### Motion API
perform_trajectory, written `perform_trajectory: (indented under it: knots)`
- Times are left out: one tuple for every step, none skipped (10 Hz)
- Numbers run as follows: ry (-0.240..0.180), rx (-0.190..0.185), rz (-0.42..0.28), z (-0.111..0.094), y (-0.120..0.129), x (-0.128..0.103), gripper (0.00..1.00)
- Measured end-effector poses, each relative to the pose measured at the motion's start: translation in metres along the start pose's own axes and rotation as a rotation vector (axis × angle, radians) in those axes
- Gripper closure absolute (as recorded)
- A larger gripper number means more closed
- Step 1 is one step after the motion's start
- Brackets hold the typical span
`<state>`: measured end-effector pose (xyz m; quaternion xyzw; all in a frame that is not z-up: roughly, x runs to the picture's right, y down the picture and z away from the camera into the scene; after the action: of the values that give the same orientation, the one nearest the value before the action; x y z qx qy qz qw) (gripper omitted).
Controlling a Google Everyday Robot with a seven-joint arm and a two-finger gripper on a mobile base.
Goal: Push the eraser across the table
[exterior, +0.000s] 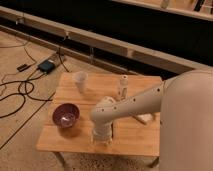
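The table [134,136] has a light wooden plank top. My gripper [102,138] hangs from the white arm [135,102] and points down at the table's front middle, close to the near edge. A thin dark sliver right next to the gripper's right side looks like the black eraser [113,131]. Most of it is hidden behind the wrist. I cannot tell whether the gripper touches it.
A purple bowl [66,115] sits at the front left. A white cup [80,81] stands at the back left and a small white bottle [123,86] at the back middle. A pale cream block [145,119] lies under the arm on the right. Cables and a dark box [46,66] lie on the floor to the left.
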<state>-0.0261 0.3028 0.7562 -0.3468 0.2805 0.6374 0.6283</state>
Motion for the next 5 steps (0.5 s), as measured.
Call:
perform_trajectory:
  knots:
    - [0.0, -0.012, 0.002, 0.004, 0.001, -0.006, 0.35]
    - [-0.001, -0.015, 0.003, 0.005, 0.001, -0.009, 0.35]
    - [-0.004, -0.022, 0.002, 0.007, 0.002, -0.014, 0.35]
    - [-0.012, -0.029, 0.001, 0.008, 0.003, -0.023, 0.35]
    - [-0.02, -0.034, 0.0, 0.007, 0.004, -0.03, 0.35]
